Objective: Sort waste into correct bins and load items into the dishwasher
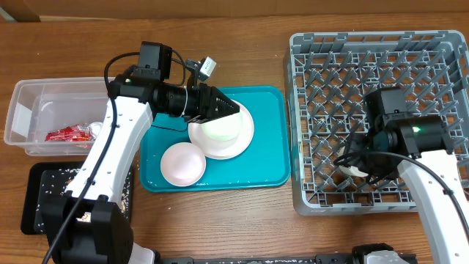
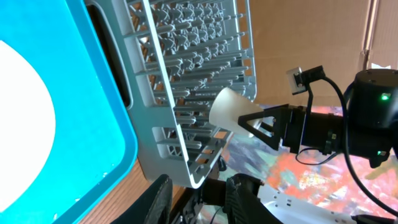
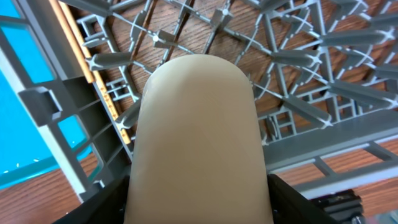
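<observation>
The cup (image 3: pixel 199 137) is in the right gripper (image 2: pixel 250 122), with one finger pressed on each side of it. Its closed bottom points away from the gripper. The cup is just over the gray rack (image 1: pixel 440 66), low down at the rack's left side, close to the front. I cannot tell if it touches the rack. The rack sits on the right side of the wood table (image 1: pixel 242 44). Right next to it, in the middle, is a blue tray (image 1: pixel 267 147). A white plate (image 1: pixel 242 136) lies on the tray, and a white bowl (image 1: pixel 182 163) lies upside down beside the plate. The left gripper (image 1: pixel 236 108) hangs over the plate. Its fingers (image 2: pixel 158 196) have a small gap between them and nothing is in it. Far off on the left is a clear bin (image 1: pixel 29 95) with a red wrapper (image 1: pixel 66 134) inside.
</observation>
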Motion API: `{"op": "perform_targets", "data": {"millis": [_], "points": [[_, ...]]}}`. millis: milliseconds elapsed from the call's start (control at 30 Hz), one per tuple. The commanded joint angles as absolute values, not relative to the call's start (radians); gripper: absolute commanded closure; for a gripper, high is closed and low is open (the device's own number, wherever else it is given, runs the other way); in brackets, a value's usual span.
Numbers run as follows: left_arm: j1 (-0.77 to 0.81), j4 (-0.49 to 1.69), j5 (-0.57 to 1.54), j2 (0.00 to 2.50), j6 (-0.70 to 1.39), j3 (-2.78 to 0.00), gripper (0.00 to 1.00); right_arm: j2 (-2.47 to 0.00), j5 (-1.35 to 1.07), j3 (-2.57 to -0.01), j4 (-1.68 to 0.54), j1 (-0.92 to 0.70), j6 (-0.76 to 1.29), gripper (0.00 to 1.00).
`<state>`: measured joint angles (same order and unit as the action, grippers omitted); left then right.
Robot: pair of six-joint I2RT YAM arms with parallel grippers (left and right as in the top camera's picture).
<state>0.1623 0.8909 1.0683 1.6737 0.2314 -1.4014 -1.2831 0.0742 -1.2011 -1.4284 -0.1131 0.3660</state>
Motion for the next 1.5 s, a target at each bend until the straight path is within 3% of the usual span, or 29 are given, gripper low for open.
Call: {"op": "perform_targets", "data": {"millis": [0, 300, 367, 533, 667, 733, 867, 1000, 1200, 1400, 1433, 1467], "points": [[0.164, 0.889, 1.044, 1.661, 0.206, -1.411, 0.67, -1.28, 0.067, -1.157, -1.399, -0.116, 0.359, 0.58], [0.133, 0.885, 1.012, 1.661, 0.219, -1.411, 0.63, -1.28, 0.066, -1.146, -1.375, -0.116, 0.352, 0.57], [0.117, 0.886, 1.013, 1.661, 0.218, -1.411, 0.63, -1.28, 0.066, -1.143, -1.375, -0.116, 0.352, 0.51], [0.072, 0.887, 1.014, 1.661, 0.225, -1.411, 0.62, -1.28, 0.065, -1.118, -1.368, -0.116, 0.353, 0.51], [0.035, 0.883, 1.013, 1.661, 0.225, -1.411, 0.61, -1.28, 0.061, -1.11, -1.359, -0.116, 0.352, 0.44], [0.001, 0.864, 1.013, 1.661, 0.231, -1.412, 0.56, -1.28, 0.062, -1.11, -1.352, -0.116, 0.35, 0.26], [-0.117, 0.861, 1.014, 1.659, 0.263, -1.44, 0.45, -1.28, 0.061, -1.11, -1.329, -0.116, 0.321, 0.0], [-0.257, 0.898, 1.013, 1.656, 0.262, -1.479, 0.38, -1.28, 0.061, -1.113, -1.312, -0.116, 0.307, 0.0], [-0.493, 1.011, 0.928, 1.615, 0.246, -1.497, 0.37, -1.28, -0.006, -1.193, -1.317, -0.116, 0.234, 0.0], [-0.708, 1.177, 0.516, 1.565, 0.278, -1.497, 0.44, -1.28, -0.189, -1.292, -1.318, -0.12, 0.159, 0.15], [-0.735, 1.199, 0.458, 1.563, 0.312, -1.497, 0.42, -1.28, -0.228, -1.293, -1.323, -0.12, 0.16, 0.2], [-0.759, 1.219, 0.416, 1.563, 0.346, -1.497, 0.31, -1.28, -0.27, -1.29, -1.332, -0.12, 0.16, 0.28]]}}
